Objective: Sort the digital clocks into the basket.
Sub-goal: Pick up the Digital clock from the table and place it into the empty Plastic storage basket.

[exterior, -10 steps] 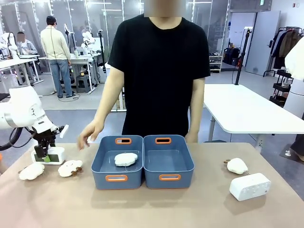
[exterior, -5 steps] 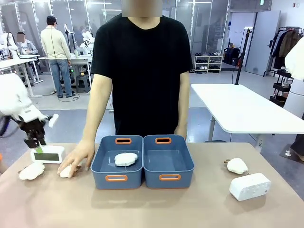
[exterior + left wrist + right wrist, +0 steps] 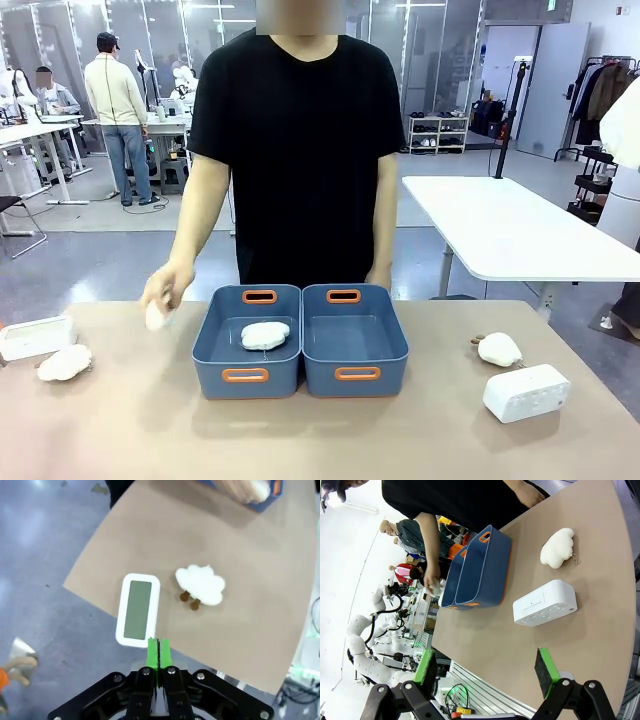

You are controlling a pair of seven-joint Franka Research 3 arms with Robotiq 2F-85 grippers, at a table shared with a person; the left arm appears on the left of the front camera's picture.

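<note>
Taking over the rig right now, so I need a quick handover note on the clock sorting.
Left gripper: shut, empty, above the left clock at the left edge of the table.
Right gripper: open, empty, short of the right clock.
Left basket holds a plush; right basket is empty.
Person's hand holds another plush.
Done: nothing. Left: both clocks into a basket.

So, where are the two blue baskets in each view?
Front view: two blue baskets side by side at the centre of the tan table.
Left wrist view: one corner at the top edge, right side.
Right wrist view: upper middle, seen from the side.
Shared landmark: the tan table under them.
</note>
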